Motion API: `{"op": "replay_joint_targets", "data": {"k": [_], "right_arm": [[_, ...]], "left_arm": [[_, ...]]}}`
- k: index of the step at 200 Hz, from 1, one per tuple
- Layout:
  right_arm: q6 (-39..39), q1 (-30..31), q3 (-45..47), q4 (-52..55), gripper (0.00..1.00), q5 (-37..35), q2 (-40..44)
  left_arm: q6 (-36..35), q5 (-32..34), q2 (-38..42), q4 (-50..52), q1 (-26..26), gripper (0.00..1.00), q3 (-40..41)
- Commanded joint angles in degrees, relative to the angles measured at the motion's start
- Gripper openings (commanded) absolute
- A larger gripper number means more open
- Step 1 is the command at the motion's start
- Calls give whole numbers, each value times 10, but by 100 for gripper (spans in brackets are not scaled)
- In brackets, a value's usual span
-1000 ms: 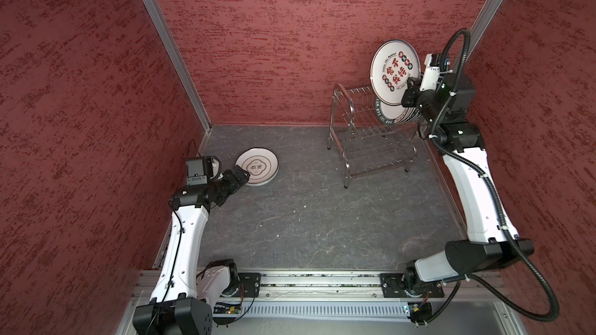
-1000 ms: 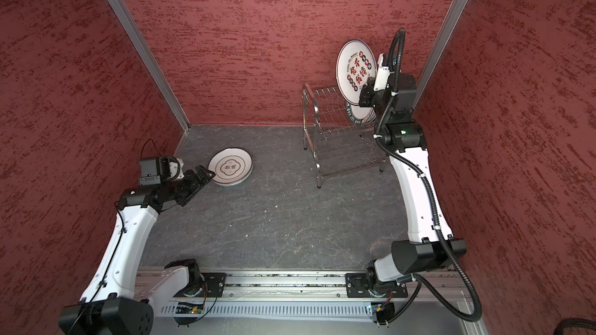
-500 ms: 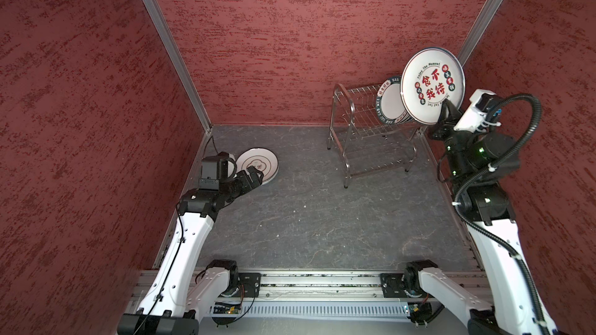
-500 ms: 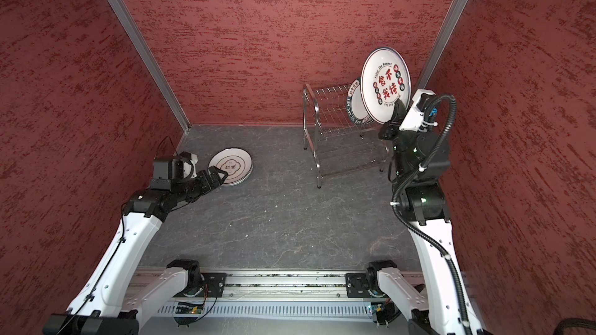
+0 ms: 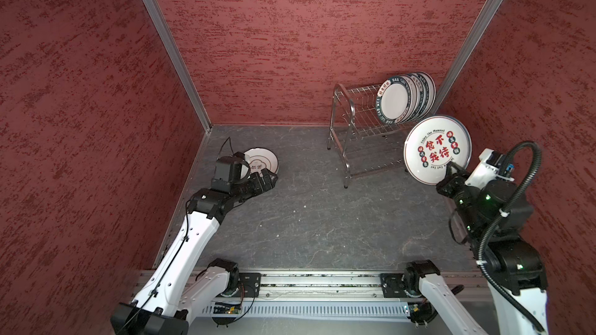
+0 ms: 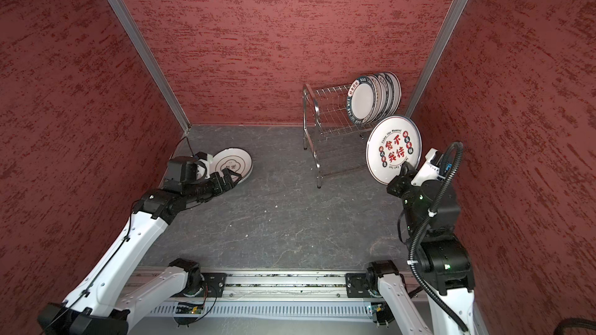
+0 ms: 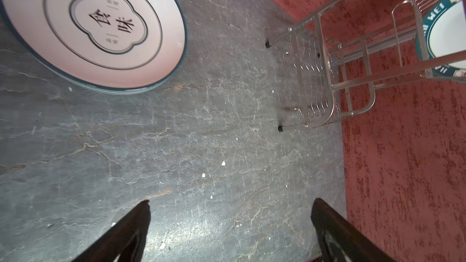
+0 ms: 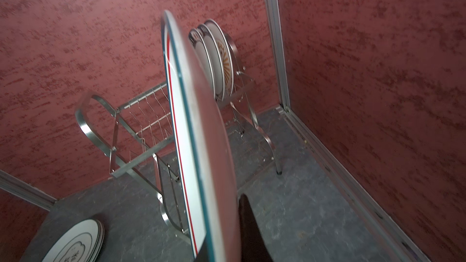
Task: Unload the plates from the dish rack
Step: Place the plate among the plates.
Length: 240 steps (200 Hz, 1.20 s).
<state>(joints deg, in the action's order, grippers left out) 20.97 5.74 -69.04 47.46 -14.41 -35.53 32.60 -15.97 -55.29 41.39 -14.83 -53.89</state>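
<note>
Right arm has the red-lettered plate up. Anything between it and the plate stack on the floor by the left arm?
Partly. The shiny wire dish rack's empty end seems to sit on the straight line from the held round white plate to the flat white plate stack, and the open left gripper hovers at that stack's near edge.

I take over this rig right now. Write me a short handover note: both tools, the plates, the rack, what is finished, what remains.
Right tool: shut on the rim of the held plate, on edge in the air beside the dish rack.
Left tool: open, empty, near the plate stack on the grey surface.
Done: some plates are stacked flat.
Left: set down the held plate; several racked plates stand in the upper tier.
</note>
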Motion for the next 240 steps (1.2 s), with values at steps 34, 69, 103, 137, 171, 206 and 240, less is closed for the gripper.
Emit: {"op": "replay_joint_targets", "data": {"k": [34,69,103,137,171,206,240], "right_arm": [[72,0,45,138,0,193,-43],[95,0,124,68,0,358,-55],[125,0,188,-14,0,475,-67],[166,0,233,-116,0,570,-92],[174,1,264,-187,0,605,-117],[184,1,275,-232,0,610,-148],[195,5,281,-275,0,620,-182]], "left_arm": [[65,25,7,-113,-82,99,52],[80,26,-25,-141,-115,100,61],[104,-12,-42,-229,-133,100,88],[97,-35,-96,-261,-153,99,71],[113,-96,-155,-328,-158,96,58],[124,-124,-192,-376,-163,96,49],[141,-155,-216,-419,-165,94,45]]}}
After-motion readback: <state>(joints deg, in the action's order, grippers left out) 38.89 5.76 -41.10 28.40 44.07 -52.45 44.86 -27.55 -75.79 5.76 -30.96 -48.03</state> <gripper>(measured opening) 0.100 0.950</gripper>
